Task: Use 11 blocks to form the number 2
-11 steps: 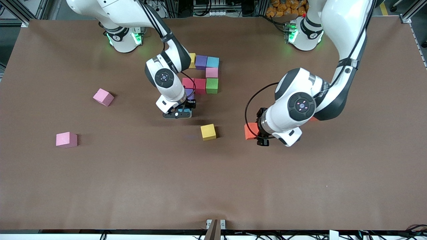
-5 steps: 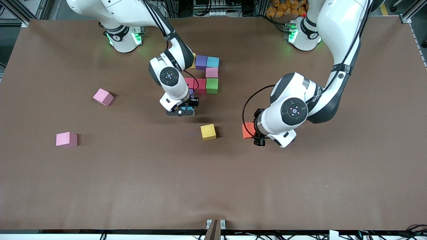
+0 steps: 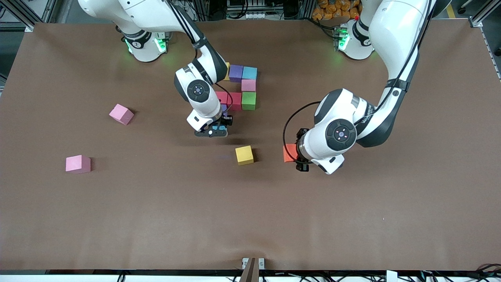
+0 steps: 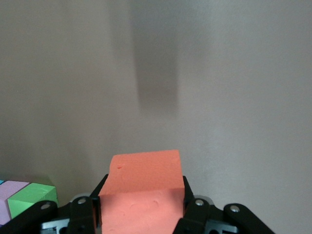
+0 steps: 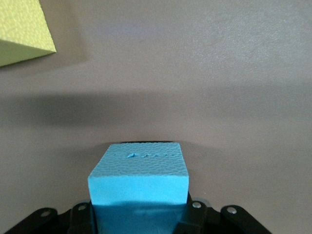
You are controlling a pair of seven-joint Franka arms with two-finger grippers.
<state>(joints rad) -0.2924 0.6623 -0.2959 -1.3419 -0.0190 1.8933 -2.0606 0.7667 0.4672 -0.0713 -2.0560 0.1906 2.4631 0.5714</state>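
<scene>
Near the table's (image 3: 58,219) middle, toward the robots' edge: right gripper (image 3: 216,129) clamped on light blue cube (image 5: 139,178), low beside unfinished number 2 (image 3: 242,88). Left gripper (image 3: 299,158) clenching orange cube (image 4: 141,192). Best set down square, flush against purple neighbour (image 3: 223,109), before release.

A brown table (image 3: 250,219) fills the front view. At its 6 o'clock edge sits a small metal bracket (image 3: 253,263). Off the edge near 1 o'clock lies a heap of orange objects (image 3: 332,9). Cables (image 3: 430,276) run toward 5 o'clock.
</scene>
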